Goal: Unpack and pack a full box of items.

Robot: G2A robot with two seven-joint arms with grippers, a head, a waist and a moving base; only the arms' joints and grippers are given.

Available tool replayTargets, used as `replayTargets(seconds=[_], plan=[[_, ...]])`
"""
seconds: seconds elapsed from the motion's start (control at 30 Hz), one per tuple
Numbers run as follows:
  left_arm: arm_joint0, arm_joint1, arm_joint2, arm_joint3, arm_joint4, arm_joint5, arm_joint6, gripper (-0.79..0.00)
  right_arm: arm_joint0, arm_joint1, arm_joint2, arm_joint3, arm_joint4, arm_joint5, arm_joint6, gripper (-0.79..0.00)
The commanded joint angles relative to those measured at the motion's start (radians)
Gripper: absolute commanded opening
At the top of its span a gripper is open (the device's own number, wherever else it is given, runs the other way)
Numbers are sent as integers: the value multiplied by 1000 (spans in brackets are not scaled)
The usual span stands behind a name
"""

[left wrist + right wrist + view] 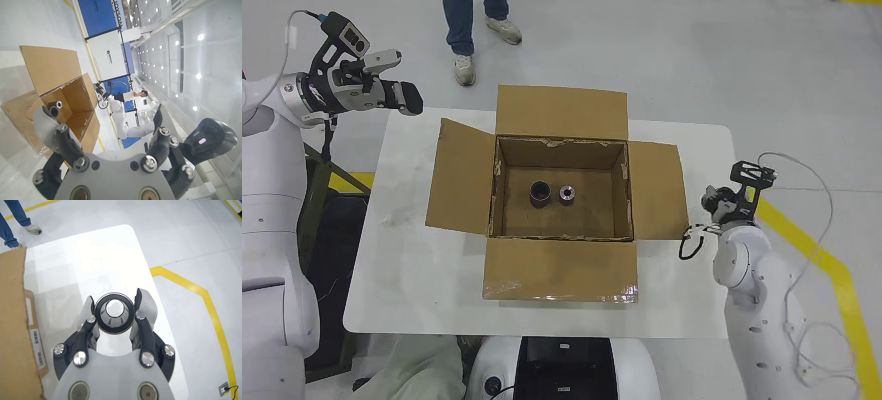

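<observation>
Open cardboard box on white worktop; one sleeve out, two pieces within.
Right fingers: closed on the sides of a hollow metal sleeve, over the worktop, box flap just beside them. Left fingers: spread wide, holding nothing, well apart from the box. Dark cylinder and small cylinder: on the box floor, far from both.

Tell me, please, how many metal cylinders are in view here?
3. A dark cylinder and a smaller cylinder sit side by side in the box; the third cylinder is gripped in the right pincer over the table.
</observation>
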Motion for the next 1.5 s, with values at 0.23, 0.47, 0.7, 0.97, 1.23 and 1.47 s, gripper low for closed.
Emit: replayTargets(seconds=[0.23,0.47,0.7,0.97,1.23,1.47], plan=[[0,0,0,0,0,0,0,0,-30,0,-7,-113,-16,-13,-9,-785],[0,0,0,0,0,0,0,0,-46,-2,-50,-205,-24,-49,-22,-785],[0,0,0,0,0,0,0,0,-39,-6,-127,-267,-64,-84,-32,-785],[0,0,0,0,0,0,0,0,-8,-13,-258,-304,-123,-131,-23,-785],[0,0,0,0,0,0,0,0,44,-24,-375,-266,-155,-166,-4,-785],[0,0,0,0,0,0,0,0,101,-37,-457,-190,-162,-191,22,-785]])
